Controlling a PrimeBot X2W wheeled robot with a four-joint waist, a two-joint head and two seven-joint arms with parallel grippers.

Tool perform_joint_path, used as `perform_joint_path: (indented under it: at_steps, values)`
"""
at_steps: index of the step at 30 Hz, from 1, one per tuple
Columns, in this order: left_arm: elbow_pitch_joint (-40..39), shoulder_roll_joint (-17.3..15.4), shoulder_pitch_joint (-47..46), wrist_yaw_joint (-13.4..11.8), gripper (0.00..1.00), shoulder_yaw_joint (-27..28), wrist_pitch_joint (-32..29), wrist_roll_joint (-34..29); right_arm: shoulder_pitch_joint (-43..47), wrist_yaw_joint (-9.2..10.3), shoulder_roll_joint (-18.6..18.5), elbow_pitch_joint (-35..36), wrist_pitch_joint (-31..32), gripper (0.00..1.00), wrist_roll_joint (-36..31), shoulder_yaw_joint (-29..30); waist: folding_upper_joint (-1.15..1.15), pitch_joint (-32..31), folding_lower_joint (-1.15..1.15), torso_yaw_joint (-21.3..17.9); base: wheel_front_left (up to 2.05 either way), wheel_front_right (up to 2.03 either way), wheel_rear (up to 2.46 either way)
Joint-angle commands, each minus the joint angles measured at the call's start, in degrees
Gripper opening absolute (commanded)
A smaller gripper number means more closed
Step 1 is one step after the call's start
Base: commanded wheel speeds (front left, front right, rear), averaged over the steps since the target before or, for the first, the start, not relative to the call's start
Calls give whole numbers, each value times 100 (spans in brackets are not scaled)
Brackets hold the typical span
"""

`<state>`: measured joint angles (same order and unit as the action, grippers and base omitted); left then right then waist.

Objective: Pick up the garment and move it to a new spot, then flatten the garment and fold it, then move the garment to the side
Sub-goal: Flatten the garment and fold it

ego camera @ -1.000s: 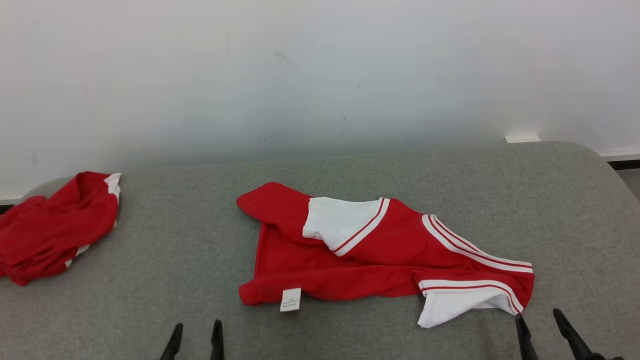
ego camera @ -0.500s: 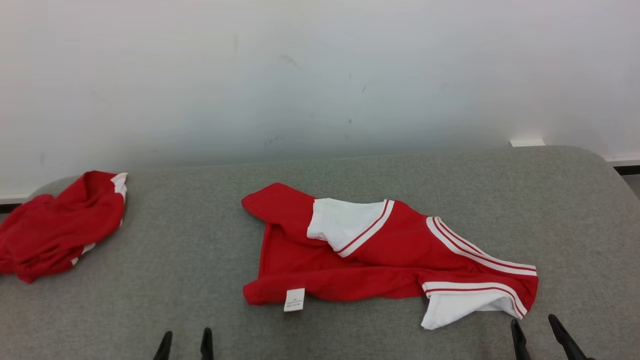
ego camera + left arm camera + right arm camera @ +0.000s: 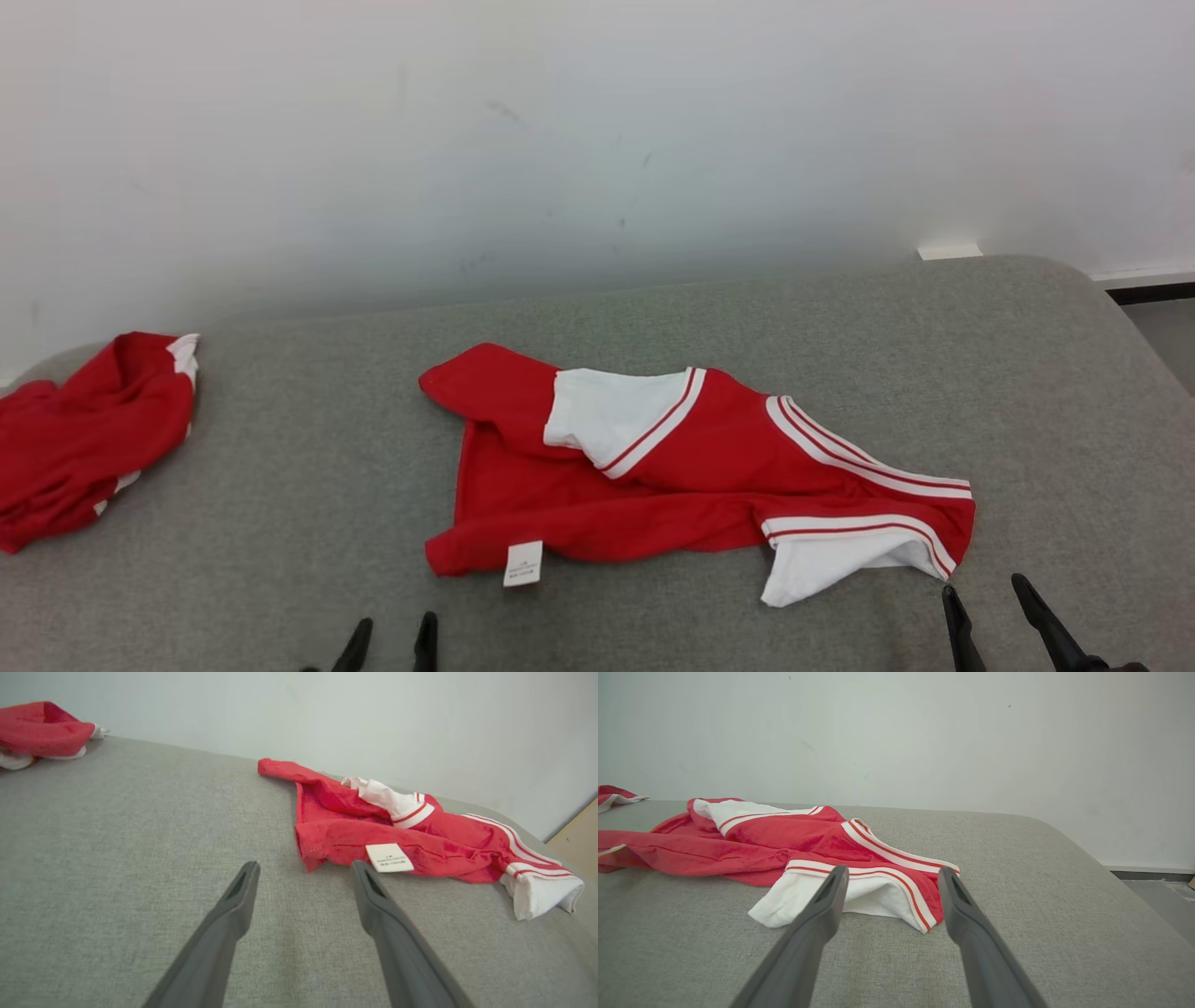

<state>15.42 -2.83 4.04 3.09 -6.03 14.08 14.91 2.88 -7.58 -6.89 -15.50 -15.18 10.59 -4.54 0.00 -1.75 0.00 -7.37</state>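
- Since the garment (image 3: 653, 476) lies crumpled mid grey pad (image 3: 280, 541), red w/ white trim, I judge the step = pickup.
- Second red heap (image 3: 84, 439) sits far left; I'd keep clear of it.
- L gripper (image 3: 395, 622) & R gripper (image 3: 983, 586): both spread wide, empty, just short of the near hem.
- I'd pinch near the label (image 3: 523, 563) w/ L, white sleeve (image 3: 812, 569) w/ R, then lift evenly.

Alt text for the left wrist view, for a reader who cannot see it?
A crumpled red garment with white striped trim lies on a grey fabric surface just beyond the open left pincer, which holds nothing; its white label faces up on the near edge. A second red garment is bunched at the far left, near a pale wall.
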Motion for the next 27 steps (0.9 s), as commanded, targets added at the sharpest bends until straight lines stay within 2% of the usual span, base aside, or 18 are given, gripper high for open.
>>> perform_joint_path:
  at_steps: [1,3,10,16,27]
  values:
    - [185,-23,-238,56,100,-21,-151,145,-66,16,-35,0,5,100,33,2,0,31,0,-58,0,0,0]
    - [507,-18,-505,123,100,-53,-403,416,-76,16,-50,5,5,100,54,-13,0,75,0,-115,0,0,0]
    - [1337,-136,-1178,280,100,-106,-825,728,-100,16,-43,-26,5,100,74,-57,0,210,0,-295,0,0,0]
    - [1785,-269,-1438,334,100,-92,-673,787,-140,16,-37,-41,5,100,86,-92,0,254,0,-386,0,0,0]
    - [2158,-389,-1821,430,100,-415,-564,989,-200,16,-4,-58,5,100,87,-157,0,343,0,-489,0,0,0]
